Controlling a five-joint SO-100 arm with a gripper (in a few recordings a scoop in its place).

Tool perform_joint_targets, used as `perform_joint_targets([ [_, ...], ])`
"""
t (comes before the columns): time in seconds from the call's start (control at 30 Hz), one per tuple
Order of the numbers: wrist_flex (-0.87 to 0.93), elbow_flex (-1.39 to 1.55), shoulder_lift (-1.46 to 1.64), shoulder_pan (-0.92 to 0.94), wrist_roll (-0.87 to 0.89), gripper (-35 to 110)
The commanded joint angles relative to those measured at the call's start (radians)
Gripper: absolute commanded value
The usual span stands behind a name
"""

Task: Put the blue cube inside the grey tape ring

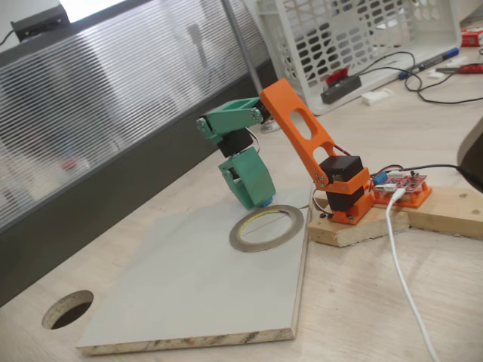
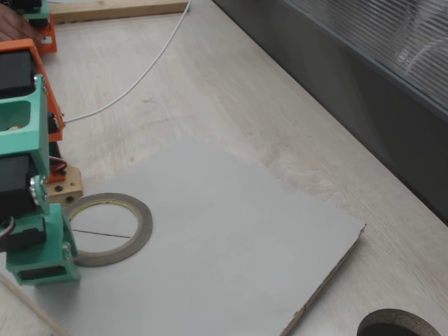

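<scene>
Placement has not begun yet: the green gripper (image 1: 260, 197) hangs tip-down at the far rim of the grey tape ring (image 1: 266, 227), jaws narrow with what seems to be the blue cube (image 1: 265, 202) pinched at the tip, while the ring's hole lies bare on the grey board (image 2: 231, 238)

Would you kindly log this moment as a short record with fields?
gripper: green two-finger gripper, pointing down at the ring's rim
cube: tiny sky-blue cube, a sliver showing at the gripper tip
ring: flat grey tape ring, lying on the board, hole empty
board: pale grey board on the wooden table
</scene>
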Motion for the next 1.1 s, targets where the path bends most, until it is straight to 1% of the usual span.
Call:
perform_joint_targets([
  [0.0, 0.005, -0.006, 0.046, 0.018, 0.015, 11],
  [0.13, 0.005, -0.006, 0.112, 0.018, 0.015, 7],
  [0.33, 0.006, -0.006, 0.206, 0.017, 0.015, 7],
  [0.67, 0.018, 0.006, 0.535, 0.006, 0.011, 7],
  [0.87, 0.009, 0.011, 0.653, 0.002, 0.014, 7],
  [0.93, 0.009, 0.012, 0.684, -0.051, 0.014, 7],
  [1.07, 0.008, 0.060, 0.730, -0.288, 0.014, 7],
])
